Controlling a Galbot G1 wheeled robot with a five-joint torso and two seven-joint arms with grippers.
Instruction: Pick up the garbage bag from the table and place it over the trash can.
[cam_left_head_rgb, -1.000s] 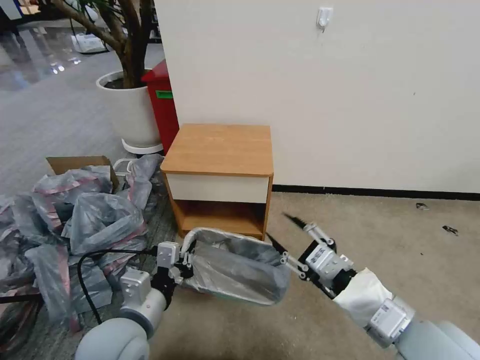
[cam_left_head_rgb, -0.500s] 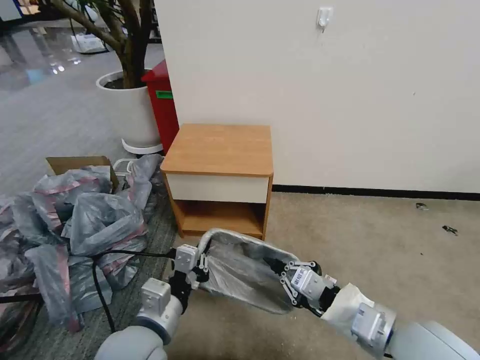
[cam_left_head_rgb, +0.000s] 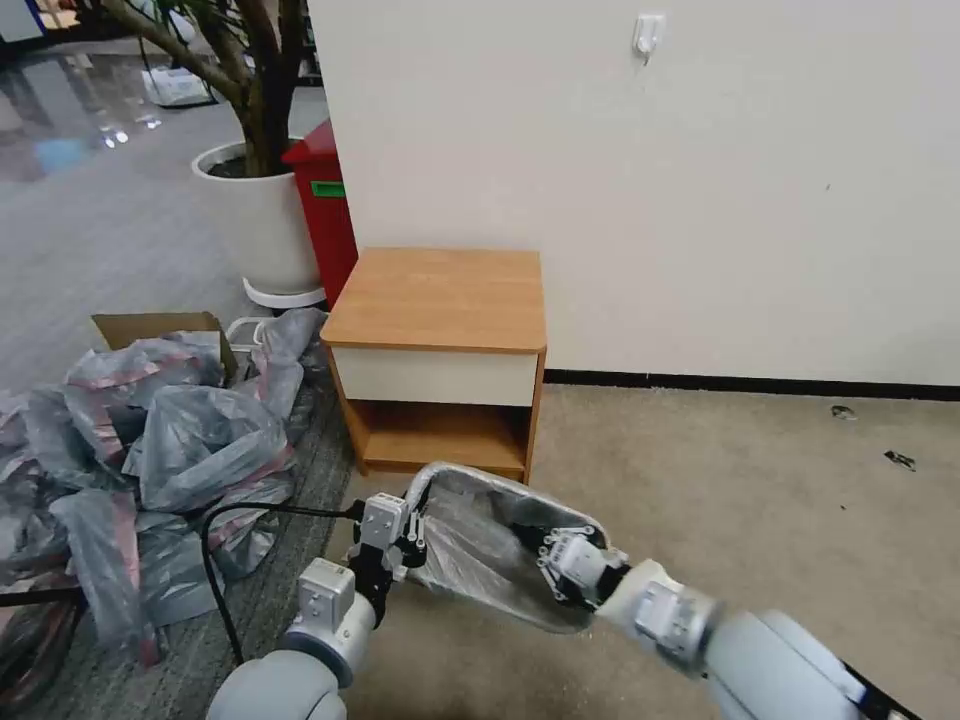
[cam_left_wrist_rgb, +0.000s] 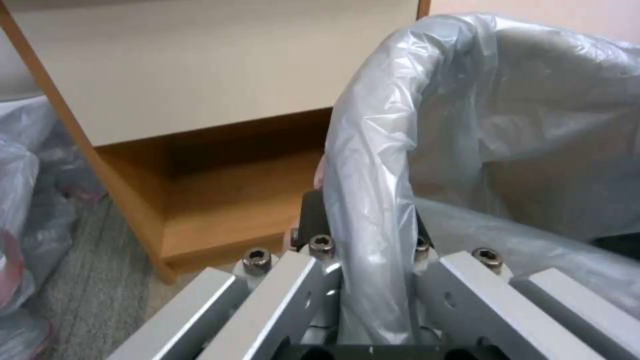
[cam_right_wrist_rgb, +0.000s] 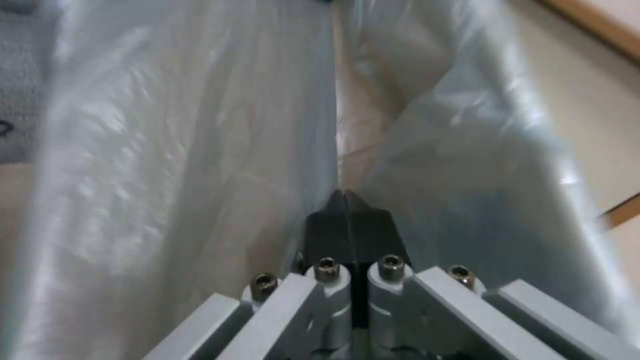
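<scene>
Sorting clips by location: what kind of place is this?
Probably an office or lobby corner: carpet floor, a large potted plant, a red bin, and a nightstand against a plain wall.

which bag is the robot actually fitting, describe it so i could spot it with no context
Start at the wooden nightstand against the wall. On the floor just in front of it sits the garbage bag, stretched over the trash can's rim. Unlike the crumpled heap of bags off to the robot's left, this one is spread open between the two grippers.
</scene>
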